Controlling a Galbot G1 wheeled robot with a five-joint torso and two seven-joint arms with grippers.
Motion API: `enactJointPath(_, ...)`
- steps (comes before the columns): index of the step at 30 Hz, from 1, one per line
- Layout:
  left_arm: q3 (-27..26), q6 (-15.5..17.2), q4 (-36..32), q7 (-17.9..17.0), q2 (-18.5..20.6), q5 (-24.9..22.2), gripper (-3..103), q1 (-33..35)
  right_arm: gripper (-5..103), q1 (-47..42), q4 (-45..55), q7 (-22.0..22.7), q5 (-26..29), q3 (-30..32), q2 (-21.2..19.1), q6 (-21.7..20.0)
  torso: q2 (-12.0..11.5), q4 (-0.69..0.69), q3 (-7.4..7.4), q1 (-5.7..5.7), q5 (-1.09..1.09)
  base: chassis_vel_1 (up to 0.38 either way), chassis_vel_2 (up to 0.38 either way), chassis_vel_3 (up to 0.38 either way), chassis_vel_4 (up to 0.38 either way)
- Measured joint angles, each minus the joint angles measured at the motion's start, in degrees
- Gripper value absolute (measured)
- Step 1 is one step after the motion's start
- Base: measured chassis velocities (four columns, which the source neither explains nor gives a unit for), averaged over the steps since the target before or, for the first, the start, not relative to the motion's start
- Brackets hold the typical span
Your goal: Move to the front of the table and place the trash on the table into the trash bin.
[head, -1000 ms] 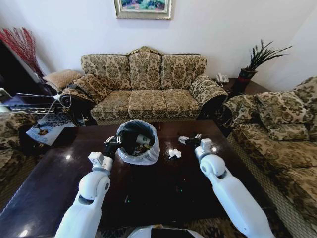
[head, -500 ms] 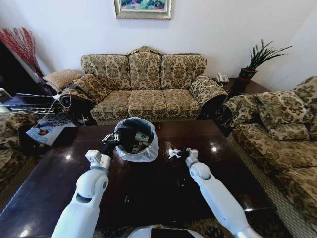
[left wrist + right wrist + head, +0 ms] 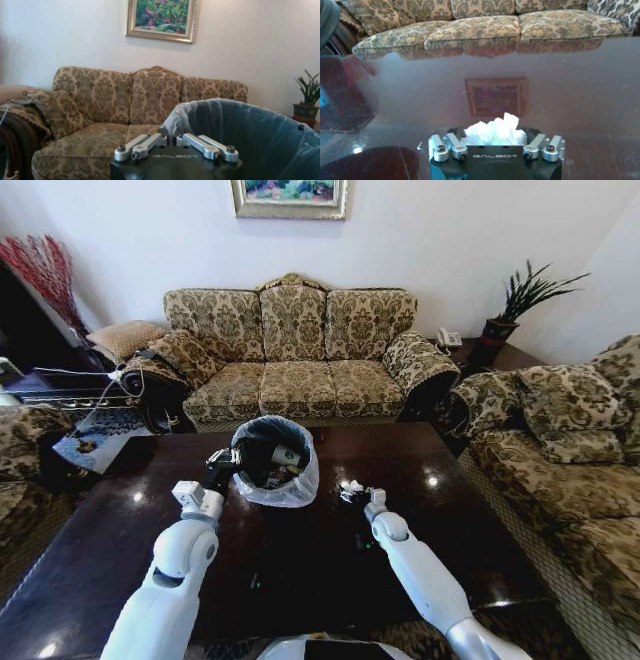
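The right gripper (image 3: 352,494) sits low over the dark table (image 3: 120,550), and in the right wrist view a wad of crumpled white paper (image 3: 494,133) lies between its two finger sets, which stand apart on either side of it; whether they already press on the paper I cannot tell. To do this step well, I judge, the fingers should close squarely on the bulk of the wad, not on a loose corner, and lift straight up before swinging across, since the paper is light and could slip or snag. To the left of it, the trash bin (image 3: 276,463) stands on the table with its whitish bag folded over the rim and some items already inside (a pale cylinder shows among them). The left gripper (image 3: 219,465) is at the bin's rim on the robot's left side; in the left wrist view its fingers (image 3: 142,144) are drawn close together at the edge of the bag, apparently pinching or steadying it, though the contact itself is hidden.
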Motion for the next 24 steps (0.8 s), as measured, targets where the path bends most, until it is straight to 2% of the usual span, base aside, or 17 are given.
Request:
enactJointPath(1, 0.2, 0.0, 0.0, 0.0, 0.0, 0.0, 3, 0.0, 70, 0.0, -0.1, -0.1, 0.0, 0.1, -0.1, 0.1, 0.0, 0.0, 0.0, 0.0, 0.01, 0.0, 0.0, 0.0, 0.0)
enactJointPath(3, 0.2, 0.0, 0.1, 0.0, 0.0, 0.0, 3, 0.0, 70, 0.0, 0.0, -0.1, 0.0, 0.2, -0.1, 0.1, 0.0, 0.0, 0.0, 0.0, 0.01, 0.0, 0.0, 0.0, 0.0)
enactJointPath(4, 0.3, 0.0, 0.2, 0.1, 0.0, 0.1, 3, -0.1, 58, -0.1, 0.1, -0.1, 0.0, 0.3, -0.2, 0.1, 0.0, 0.0, 0.01, 0.0, 0.02, 0.0, 0.0, 0.0, 0.0)
enactJointPath(6, 0.3, 0.0, 0.3, 0.1, 0.0, 0.1, 3, -0.1, 58, -0.1, 0.3, -0.1, -0.1, 0.3, -0.3, 0.1, 0.0, 0.02, 0.01, 0.01, 0.03, 0.0, 0.0, 0.0, 0.0)
enactJointPath(8, 0.4, 0.0, 0.4, 0.2, 0.0, 0.1, 3, -0.1, 37, -0.6, 1.2, 0.1, -0.3, 0.2, -0.5, 0.1, 0.0, 0.04, 0.02, 0.02, 0.07, 0.0, 0.0, 0.0, 0.0)
enactJointPath(10, 0.4, 0.0, 0.4, 0.2, 0.0, 0.1, 3, -0.1, 37, -0.8, 1.6, 0.2, -0.4, 0.2, -0.5, 0.1, 0.0, 0.04, 0.03, 0.02, 0.07, 0.0, 0.0, 0.0, 0.0)
enactJointPath(11, 0.4, 0.0, 0.4, 0.2, 0.0, 0.1, 3, -0.1, 32, -1.2, 2.5, 0.8, -0.7, 0.1, -0.6, 0.3, 0.0, 0.05, 0.04, 0.02, 0.08, 0.0, 0.0, 0.0, 0.0)
enactJointPath(14, 0.4, 0.1, 0.4, 0.7, 0.1, 0.0, 3, -0.1, 15, -2.1, 8.6, 3.8, -2.1, 0.9, -1.1, 0.5, 0.0, 0.04, 0.05, 0.04, 0.07, 0.0, 0.0, 0.0, 0.0)
enactJointPath(15, 0.4, 0.1, 0.4, 0.7, 0.1, 0.0, 3, -0.1, 15, -2.1, 8.6, 3.8, -2.1, 0.9, -1.1, 0.5, 0.0, 0.04, 0.05, 0.04, 0.07, 0.0, 0.0, 0.0, 0.0)
enactJointPath(17, 0.3, 0.4, 0.4, 1.1, 0.2, 0.0, 3, 0.1, 5, -1.8, 15.7, 6.0, -1.6, 1.4, -2.4, 0.4, 0.0, 0.04, 0.04, 0.03, 0.05, 0.0, 0.0, 0.0, 0.0)
enactJointPath(18, 0.3, 0.5, 0.4, 1.2, 0.3, 0.0, 3, 0.2, 2, -1.0, 20.7, 7.3, -0.7, 1.6, -3.5, -0.3, 0.0, 0.02, 0.04, 0.03, 0.05, 0.0, 0.0, 0.0, 0.0)
enactJointPath(19, 0.3, 0.5, 0.4, 1.2, 0.3, 0.0, 3, 0.2, 2, -1.0, 20.7, 7.3, -0.7, 1.6, -3.5, -0.3, 0.0, 0.02, 0.04, 0.03, 0.05, 0.0, 0.0, 0.0, 0.0)
enactJointPath(22, 0.6, 0.7, 0.8, 1.5, 0.1, 0.0, 3, 0.3, 1, 2.6, 32.4, 9.4, 3.8, 1.4, -6.5, -2.8, 0.0, 0.02, 0.03, 0.02, 0.05, 0.0, 0.0, 0.0, 0.0)
enactJointPath(24, 0.9, 0.7, 1.1, 1.5, 0.0, 0.0, 3, 0.2, 0, 4.4, 36.0, 9.7, 5.2, 1.0, -7.3, -3.7, 0.0, 0.03, 0.03, 0.02, 0.05, 0.0, 0.0, 0.0, 0.0)
